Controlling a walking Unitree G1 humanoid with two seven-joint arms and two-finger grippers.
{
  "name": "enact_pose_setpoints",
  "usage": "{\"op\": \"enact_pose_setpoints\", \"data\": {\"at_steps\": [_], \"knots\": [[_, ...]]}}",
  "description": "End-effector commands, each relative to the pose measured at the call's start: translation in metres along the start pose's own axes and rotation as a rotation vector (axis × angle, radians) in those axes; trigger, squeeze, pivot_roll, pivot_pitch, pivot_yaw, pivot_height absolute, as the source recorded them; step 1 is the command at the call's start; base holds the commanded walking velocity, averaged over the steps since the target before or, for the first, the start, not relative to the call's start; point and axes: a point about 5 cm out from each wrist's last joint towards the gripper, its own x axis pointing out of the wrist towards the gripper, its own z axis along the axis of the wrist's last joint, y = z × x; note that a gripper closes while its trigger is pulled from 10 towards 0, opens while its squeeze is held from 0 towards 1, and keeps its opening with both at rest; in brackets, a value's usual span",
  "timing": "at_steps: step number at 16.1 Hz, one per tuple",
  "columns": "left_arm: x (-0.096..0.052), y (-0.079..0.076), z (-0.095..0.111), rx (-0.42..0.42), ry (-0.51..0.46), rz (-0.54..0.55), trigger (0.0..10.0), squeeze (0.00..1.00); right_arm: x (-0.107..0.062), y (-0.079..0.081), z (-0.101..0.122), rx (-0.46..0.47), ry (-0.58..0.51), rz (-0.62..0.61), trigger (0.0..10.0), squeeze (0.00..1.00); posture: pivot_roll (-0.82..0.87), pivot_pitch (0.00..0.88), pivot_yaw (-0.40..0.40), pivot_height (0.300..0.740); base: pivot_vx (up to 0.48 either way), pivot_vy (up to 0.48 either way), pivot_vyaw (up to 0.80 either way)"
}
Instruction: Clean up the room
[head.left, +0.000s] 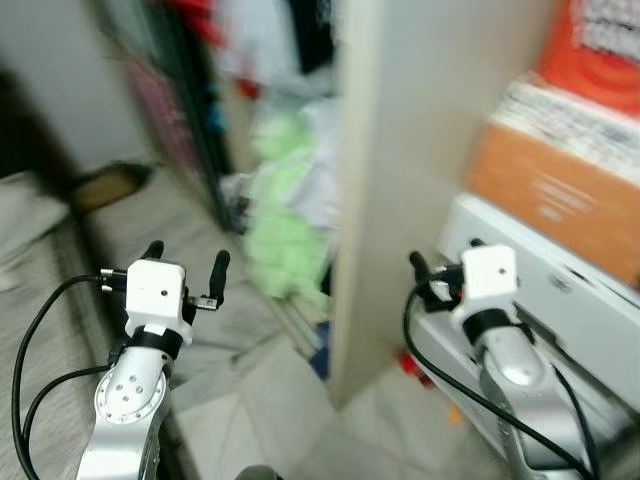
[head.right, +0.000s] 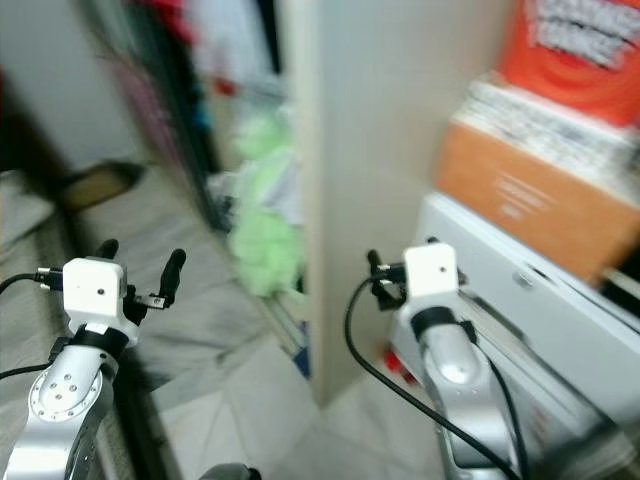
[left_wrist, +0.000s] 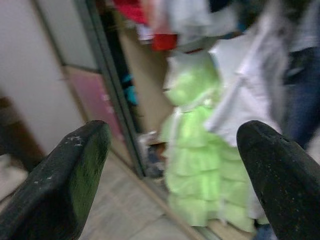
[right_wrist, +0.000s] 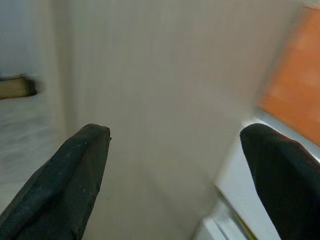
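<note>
The picture is blurred. My left gripper (head.left: 187, 258) is held up at the lower left, open and empty, and it points toward an open wardrobe. A light green frilly dress (head.left: 285, 240) hangs or lies at the wardrobe's bottom among white clothes (left_wrist: 240, 95); the left wrist view shows the green dress (left_wrist: 200, 165) between the fingers but well beyond them. My right gripper (head.left: 445, 258) is raised at the right, open with nothing in it, close to a tall beige panel (head.left: 400, 180). That beige panel (right_wrist: 150, 100) faces the right wrist view.
A white case (head.left: 570, 300) stands at the right with an orange box (head.left: 555, 190) and a red one (head.left: 600, 50) stacked on it. A small red thing (head.left: 410, 365) lies on the pale floor by the panel's foot. A brown object (head.left: 105, 185) lies at far left near grey fabric (head.left: 25, 260).
</note>
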Motion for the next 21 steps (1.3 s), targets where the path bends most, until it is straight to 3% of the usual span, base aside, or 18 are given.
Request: {"op": "enact_pose_setpoints", "data": {"at_steps": [1, 2, 3, 5, 8, 9, 12, 14, 21], "knots": [[0.000, 0.003, 0.000, 0.003, 0.005, -0.001, 10.0, 0.00, 0.000, 0.006, 0.004, 0.004, -0.014, 0.040, 10.0, 0.00, 0.00, 0.000, -0.014, 0.740, 0.000, 0.000, 0.80], [-0.001, 0.002, 0.000, -0.008, 0.011, -0.016, 10.0, 0.00, -0.004, 0.006, 0.001, 0.004, 0.014, 0.064, 10.0, 0.00, 0.00, 0.000, -0.017, 0.740, 0.000, 0.000, 0.80], [-0.002, 0.002, -0.001, -0.010, 0.014, -0.022, 10.0, 0.00, -0.016, 0.016, -0.017, -0.018, 0.134, 0.246, 10.0, 0.00, -0.01, 0.000, -0.016, 0.740, 0.000, 0.000, 0.80], [0.001, 0.002, -0.001, -0.006, 0.011, -0.019, 10.0, 0.00, -0.032, 0.022, -0.036, 0.028, 0.277, 0.405, 10.0, 0.00, -0.01, 0.000, -0.014, 0.740, 0.000, 0.000, 0.69], [0.002, 0.000, -0.001, -0.007, 0.007, -0.028, 10.0, 0.00, -0.030, 0.024, -0.032, 0.043, 0.273, 0.495, 10.0, 0.00, -0.01, 0.000, -0.011, 0.740, 0.000, 0.000, 0.58], [0.002, 0.000, -0.001, -0.006, 0.006, -0.032, 10.0, 0.00, -0.025, 0.024, -0.025, 0.089, 0.241, 0.510, 10.0, 0.00, -0.01, 0.000, -0.011, 0.740, 0.000, 0.000, 0.59], [0.006, 0.000, 0.001, -0.007, -0.001, -0.028, 10.0, 0.00, -0.011, 0.022, -0.003, 0.091, 0.124, 0.517, 10.0, 0.00, -0.01, 0.000, -0.012, 0.740, 0.000, 0.000, 0.66], [0.007, -0.001, 0.003, -0.004, -0.009, -0.021, 10.0, 0.00, 0.000, 0.019, 0.010, 0.068, 0.038, 0.455, 10.0, 0.00, 0.00, 0.000, -0.013, 0.740, 0.000, 0.000, 0.80], [0.008, -0.001, 0.003, 0.007, -0.017, 0.000, 10.0, 0.00, 0.007, 0.016, 0.015, 0.013, -0.043, 0.357, 10.0, 0.00, -0.01, 0.000, -0.013, 0.740, 0.000, 0.000, 0.80]]}}
